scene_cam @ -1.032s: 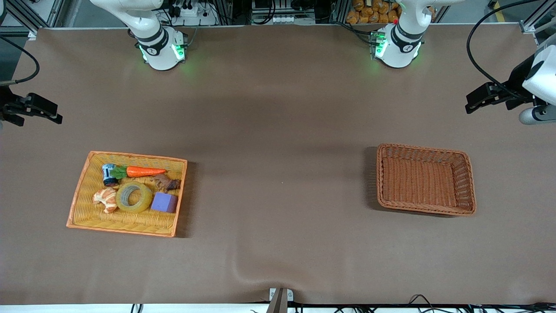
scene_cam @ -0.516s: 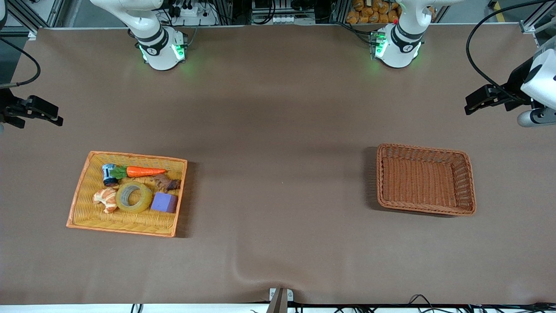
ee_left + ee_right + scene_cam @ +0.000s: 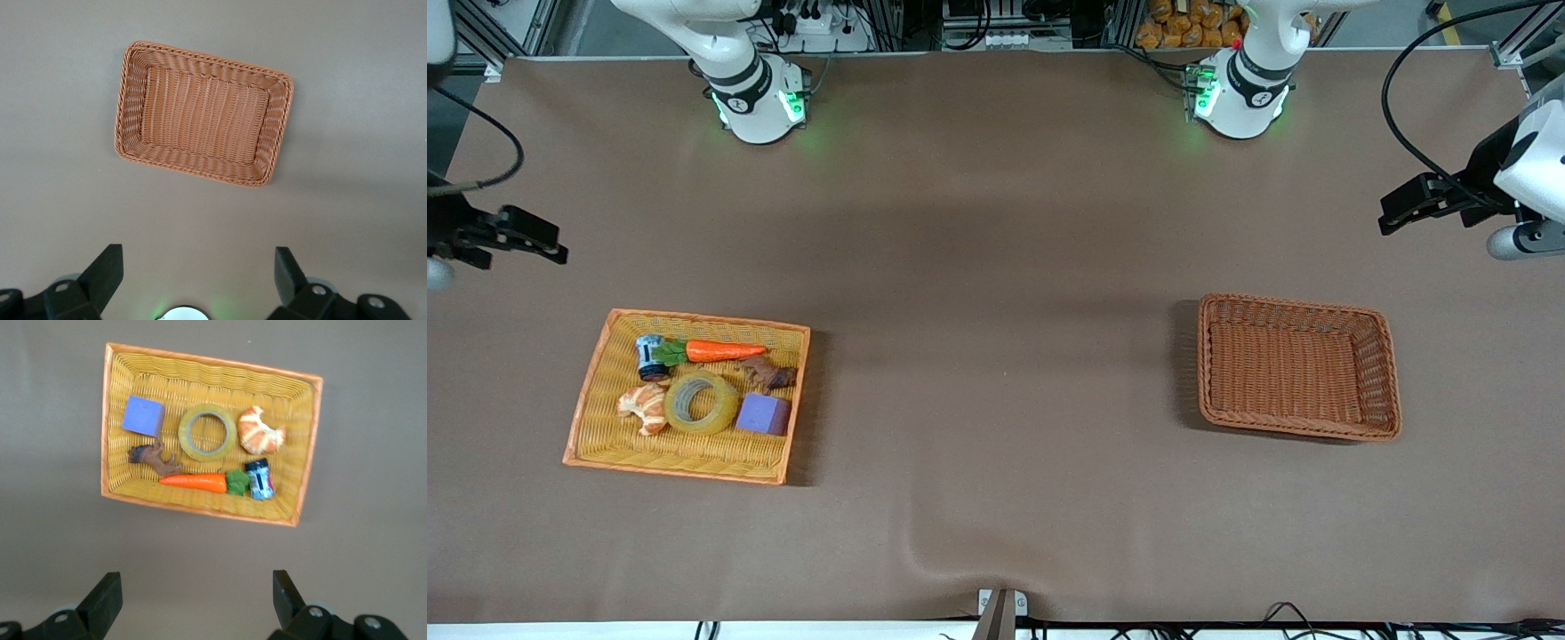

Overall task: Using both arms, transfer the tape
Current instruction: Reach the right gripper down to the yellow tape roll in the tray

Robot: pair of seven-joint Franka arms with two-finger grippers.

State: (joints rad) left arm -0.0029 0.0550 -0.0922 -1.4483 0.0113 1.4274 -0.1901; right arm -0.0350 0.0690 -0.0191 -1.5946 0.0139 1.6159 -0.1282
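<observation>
The right claw (image 3: 538, 244), jaws wide and empty, has drifted toward the yellow tray (image 3: 596, 391) where the tape (image 3: 701, 403) lies between croissant (image 3: 643, 408) and purple block (image 3: 764, 414), suggesting a pickup approach, while the left claw (image 3: 1405, 209) waits open and empty above the surface (image 3: 996, 267).

No writing, label or number can be read on anything here.

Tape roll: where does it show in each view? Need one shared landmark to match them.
Front view: the tape lies flat in the yellow tray, between the croissant and the purple block.
Right wrist view: mid-tray, same neighbours.
Left wrist view: not in it; only the brown basket shows.
Shared landmark: the carrot.
</observation>
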